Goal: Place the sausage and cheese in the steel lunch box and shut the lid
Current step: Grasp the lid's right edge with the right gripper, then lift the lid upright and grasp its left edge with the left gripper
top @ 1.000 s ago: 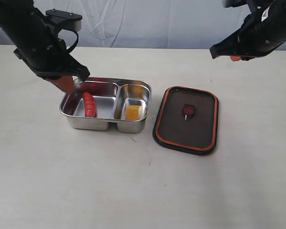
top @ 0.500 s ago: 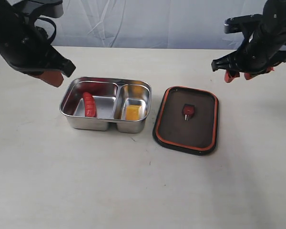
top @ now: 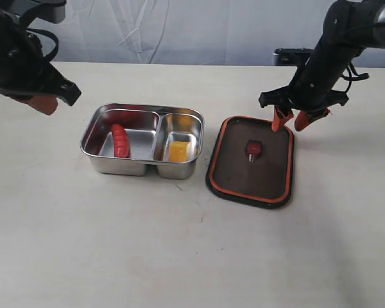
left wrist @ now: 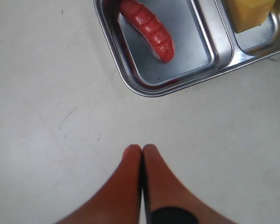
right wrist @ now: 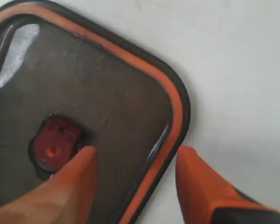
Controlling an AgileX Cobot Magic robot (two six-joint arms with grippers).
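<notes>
1. Sausage (top: 120,140) is home: it lies in the larger, left-hand compartment of the lunch box (top: 144,168), running from the far wall toward the near one, slightly curved, ridges up.
2. And the cheese (top: 178,151) sits next door in the smaller, right-hand compartment, flat on the steel floor, with the divider between the two.
3. The lunch box stands open on the pale surface (top: 179,256), nothing covering it.
4. The lid (top: 244,179) lies flat on the surface just to the right of the lunch box with a narrow gap between them. Its orange seal (top: 216,157) faces up and the small red valve (top: 253,149) shows in the middle.
5. Over on the left, the left tool (left wrist: 142,148) is pressed together, tip against tip, with nothing between. It hangs above bare surface, off the lunch box's left end and clear of it.
6. Now the right side: the right tool (top: 290,123) is spread wide and points down at the lid's far right corner.
7. Its wrist view shows it straddling the rim there, one finger (right wrist: 70,182) over the dark panel close by the valve, the other outside over the surface.
8. Whether either tip touches the lid, I cannot tell; nothing is pinched between them.
</notes>
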